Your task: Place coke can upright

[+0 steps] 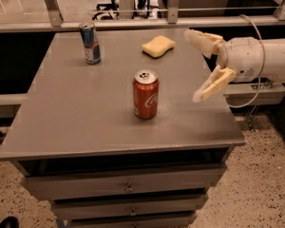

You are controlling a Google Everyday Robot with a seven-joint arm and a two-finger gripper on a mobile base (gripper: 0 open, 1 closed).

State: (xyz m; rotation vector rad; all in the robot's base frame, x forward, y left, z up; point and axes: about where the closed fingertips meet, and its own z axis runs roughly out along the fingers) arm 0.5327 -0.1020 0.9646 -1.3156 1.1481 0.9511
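Observation:
The coke can (146, 94), red with white script and a silver top, stands upright near the middle of the grey table (76, 122). My gripper (195, 64) is at the right side of the table, well to the right of the can and apart from it. Its two cream fingers (213, 83) are spread wide open and hold nothing. The white arm reaches in from the right edge of the view.
A slimmer blue-and-silver can (90, 43) stands upright at the table's back left. A yellow sponge (158, 46) lies at the back middle. Drawers sit under the tabletop. A metal rail runs behind the table.

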